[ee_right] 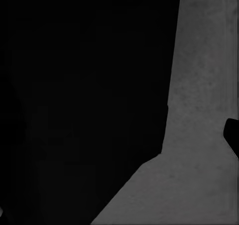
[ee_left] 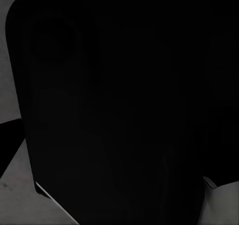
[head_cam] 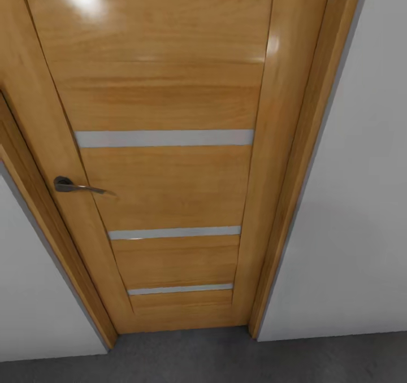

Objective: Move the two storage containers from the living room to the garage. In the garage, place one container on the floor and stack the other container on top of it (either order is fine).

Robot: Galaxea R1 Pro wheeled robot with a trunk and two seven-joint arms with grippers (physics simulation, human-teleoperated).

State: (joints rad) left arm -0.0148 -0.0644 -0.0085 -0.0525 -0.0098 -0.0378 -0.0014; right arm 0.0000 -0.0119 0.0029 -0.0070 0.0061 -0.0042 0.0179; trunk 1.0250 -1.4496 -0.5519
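The two storage containers are out of view. In the head view I face a closed honey-coloured wooden door (head_cam: 169,100) with three pale horizontal strips and a dark metal lever handle (head_cam: 73,186) on its left side. Below it runs a strip of dark grey floor (head_cam: 226,355). The left wrist view looks onto a large black rounded body part (ee_left: 119,110) with slivers of grey floor (ee_left: 10,185) beside it. The right wrist view has a black angular body part (ee_right: 84,100) over grey speckled floor (ee_right: 199,135).
A wooden door frame (head_cam: 294,162) borders the door on the right, and another frame edge (head_cam: 34,202) on the left. Plain pale walls (head_cam: 356,202) stand on both sides of it. The door is close in front of me.
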